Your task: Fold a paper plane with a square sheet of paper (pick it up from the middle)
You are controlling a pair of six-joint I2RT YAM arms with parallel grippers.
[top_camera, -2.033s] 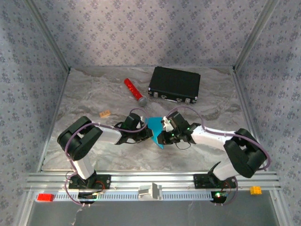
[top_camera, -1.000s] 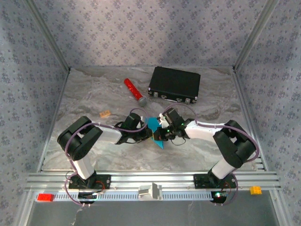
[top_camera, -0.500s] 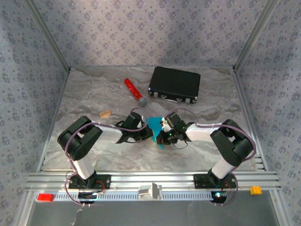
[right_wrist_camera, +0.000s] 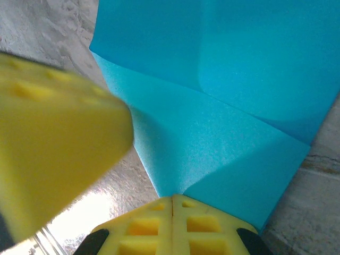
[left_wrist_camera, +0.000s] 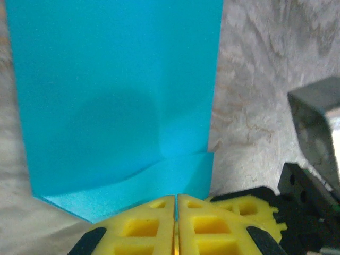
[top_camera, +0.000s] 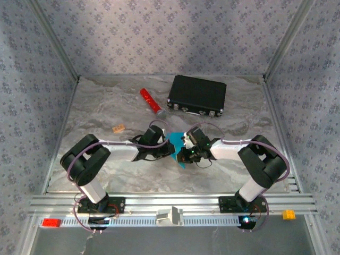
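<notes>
The square sheet of paper [top_camera: 174, 142] is near the middle of the worktop [top_camera: 106, 106], between the two claws. The left claw [top_camera: 169, 150] reaches it from 9 o'clock and the right claw [top_camera: 183, 154] from 3 o'clock, and the two are very near each other.

In the left wrist view the left claw [left_wrist_camera: 176, 199] has its yellow fingers [left_wrist_camera: 143, 223] close together with a thin gap. The near edge of the sheet [left_wrist_camera: 117, 95] lies beneath their tips, so it is not pinched there. A narrow folded strip runs along this edge.

In the right wrist view the right claw [right_wrist_camera: 172, 199] is fully closed. A creased corner of the sheet [right_wrist_camera: 228, 95] runs down into the line between its fingers [right_wrist_camera: 207, 228]. At 9 o'clock in this view is a blurred yellow finger [right_wrist_camera: 58, 143], very close to the camera.

From the sheet, a black case [top_camera: 197, 95] lies at 1 o'clock, a red cylinder [top_camera: 152, 103] at 11 o'clock and a small tan block [top_camera: 119, 128] at 10 o'clock, all apart from it.
</notes>
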